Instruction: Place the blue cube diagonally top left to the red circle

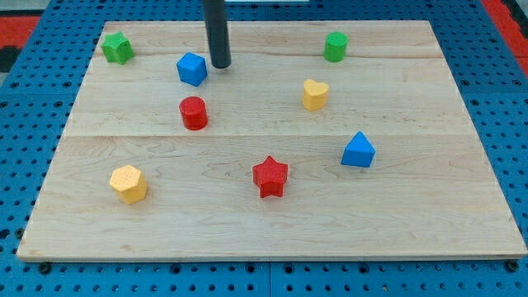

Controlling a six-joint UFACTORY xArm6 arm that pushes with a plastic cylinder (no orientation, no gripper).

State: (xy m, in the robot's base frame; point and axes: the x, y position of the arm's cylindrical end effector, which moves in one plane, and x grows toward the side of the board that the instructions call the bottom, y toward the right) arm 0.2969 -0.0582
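The blue cube point(191, 68) sits on the wooden board near the view's top left of centre. The red circle point(194, 112), a short red cylinder, stands just below it, nearly straight under it. My tip point(220, 65) rests on the board close to the cube's right side, with a small gap between them. The dark rod rises from it out of the view's top.
A green star point(117, 48) is at the top left and a green cylinder point(335, 46) at the top right. A yellow heart point(314, 94), a blue triangle block point(358, 150), a red star point(270, 176) and a yellow hexagon point(129, 183) lie elsewhere.
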